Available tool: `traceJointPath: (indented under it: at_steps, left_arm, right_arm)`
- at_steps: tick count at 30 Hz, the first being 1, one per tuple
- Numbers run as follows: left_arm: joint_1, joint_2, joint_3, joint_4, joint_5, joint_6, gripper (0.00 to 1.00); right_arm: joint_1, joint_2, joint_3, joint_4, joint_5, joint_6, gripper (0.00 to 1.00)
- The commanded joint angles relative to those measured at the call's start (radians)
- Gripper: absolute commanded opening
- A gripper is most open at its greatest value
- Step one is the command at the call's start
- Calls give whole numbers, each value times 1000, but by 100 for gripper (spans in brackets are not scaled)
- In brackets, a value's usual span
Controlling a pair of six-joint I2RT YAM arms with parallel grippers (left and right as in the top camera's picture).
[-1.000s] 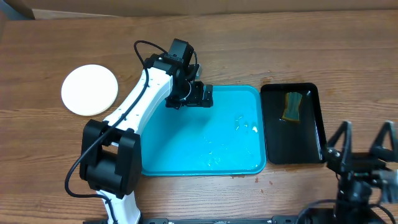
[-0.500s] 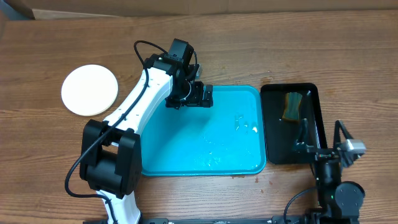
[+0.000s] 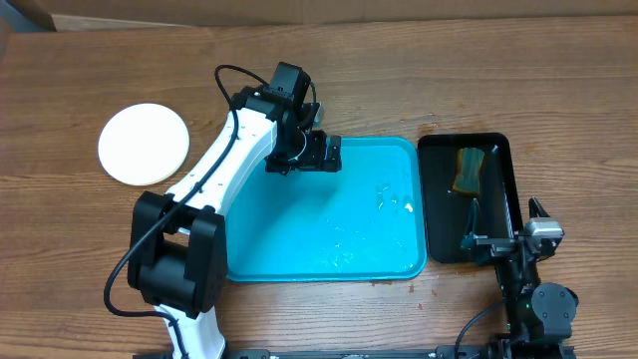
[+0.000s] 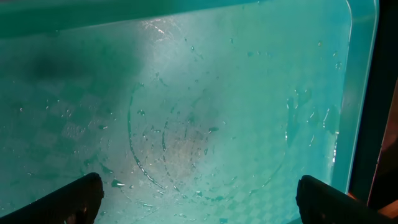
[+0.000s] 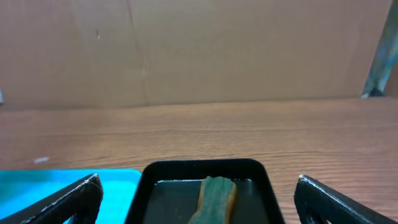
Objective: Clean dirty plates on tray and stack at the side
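Stacked on the left of the wooden surface (image 3: pixel 80 249), well apart from everything else: the clean plates (image 3: pixel 144 144), read from overhead as one white disc. No telling how many lie under the top one, and no orange smear on the face that shows. Set there, by the look of it, to keep washed ware away from the wet.

At the centre, the turquoise tray (image 3: pixel 329 275), bare of plates. Beaded with droplets and marked with faint round rings in the left wrist view, probably where plates sat under scrubbing. Judged on that: washing and stacking seemingly finished, or nearly.

Above the tray's far left corner, the left tool (image 3: pixel 324 153). Spread wide, nothing between its fingertips (image 4: pixel 81 193), only wet tray floor below.

Just right of the tray, the narrow black tray (image 3: pixel 444 219), with a green and yellow sponge (image 3: pixel 468 170) resting at its far end. Likely parked there so drips stay off the wood.

At the black tray's near end, the right tool (image 3: pixel 506 231). Also fully spread and empty, held low and aimed along the tray toward the sponge, well short of touching it.
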Motion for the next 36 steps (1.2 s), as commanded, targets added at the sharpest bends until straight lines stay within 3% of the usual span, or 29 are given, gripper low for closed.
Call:
traceJointPath:
  at_steps: [1, 36]
  left_arm:
    - [0, 5, -7, -2, -6, -3, 100]
    - [-1, 6, -7, -2, -8, -3, 100]
  right_arm:
    - [6, -8, -11, 6, -10, -59, 100]
    - [5, -8, -11, 6, -5, -29, 100]
